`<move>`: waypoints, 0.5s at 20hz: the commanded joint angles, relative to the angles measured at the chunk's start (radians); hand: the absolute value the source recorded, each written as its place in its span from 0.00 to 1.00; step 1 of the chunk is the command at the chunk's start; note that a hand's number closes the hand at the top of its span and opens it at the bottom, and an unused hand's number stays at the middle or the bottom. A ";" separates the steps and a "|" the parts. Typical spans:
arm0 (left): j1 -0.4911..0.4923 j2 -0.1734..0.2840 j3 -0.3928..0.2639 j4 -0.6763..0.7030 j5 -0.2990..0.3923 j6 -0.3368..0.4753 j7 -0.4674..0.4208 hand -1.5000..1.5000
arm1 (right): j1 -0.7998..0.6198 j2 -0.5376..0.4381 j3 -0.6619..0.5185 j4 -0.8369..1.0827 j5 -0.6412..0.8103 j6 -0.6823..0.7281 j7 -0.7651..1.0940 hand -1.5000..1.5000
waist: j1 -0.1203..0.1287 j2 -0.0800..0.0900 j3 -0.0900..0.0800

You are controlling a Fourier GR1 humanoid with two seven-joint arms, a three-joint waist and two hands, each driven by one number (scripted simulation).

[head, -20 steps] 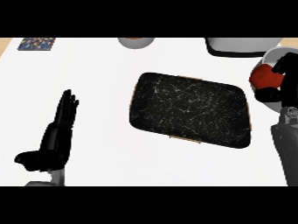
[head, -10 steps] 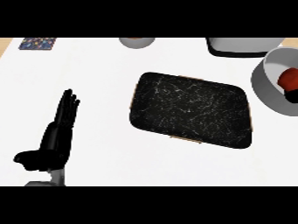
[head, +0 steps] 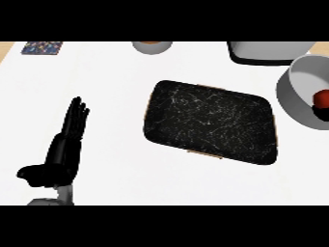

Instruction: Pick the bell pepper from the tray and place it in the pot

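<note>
Now bell pepper [head: 328, 98] inside pot [head: 299, 77].

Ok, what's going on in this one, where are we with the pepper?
The red bell pepper is inside the grey pot at the right edge, with something black showing just under it, possibly the right hand's fingers, though that cannot be told. The dark tray in the middle holds nothing. The left hand rests open on the counter at the left, fingers straight. The placing looks done or nearly so.
</note>
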 commanded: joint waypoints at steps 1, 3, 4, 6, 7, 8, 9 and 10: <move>0.028 0.000 -0.025 -0.070 -0.009 0.003 0.046 0.50 | -0.008 -0.029 -0.054 0.167 -0.007 0.002 0.033 0.00 | 0.013 0.012 0.014; -0.036 0.012 0.026 0.014 0.013 -0.015 0.018 0.50 | -0.031 0.015 -0.023 0.200 0.000 0.024 0.055 0.00 | 0.007 0.014 0.013; 0.015 -0.003 0.014 -0.025 0.010 0.000 0.021 0.50 | -0.030 -0.037 -0.066 0.217 -0.077 0.059 -0.072 0.00 | 0.006 0.011 0.013; 0.012 0.025 0.028 -0.032 0.007 -0.011 0.025 0.50 | 0.029 -0.022 -0.119 0.194 -0.165 0.010 -0.214 0.00 | -0.002 0.010 0.014; -0.002 -0.002 0.023 0.033 0.001 -0.009 -0.026 0.50 | -0.038 -0.011 -0.129 0.198 -0.184 0.005 -0.208 0.00 | 0.000 0.012 0.013; 0.009 0.006 0.015 -0.008 0.008 -0.019 -0.005 0.50 | -0.035 -0.004 -0.163 0.210 -0.211 -0.055 -0.250 0.00 | 0.005 0.013 0.014; 0.001 -0.011 0.011 0.023 -0.013 0.004 -0.027 0.50 | -0.006 0.008 -0.201 0.178 -0.258 -0.092 -0.310 0.00 | -0.006 0.012 0.015; -0.026 0.015 0.049 0.021 0.030 -0.026 0.005 0.50 | -0.019 0.030 -0.232 0.137 -0.305 -0.109 -0.327 0.00 | -0.014 0.009 0.015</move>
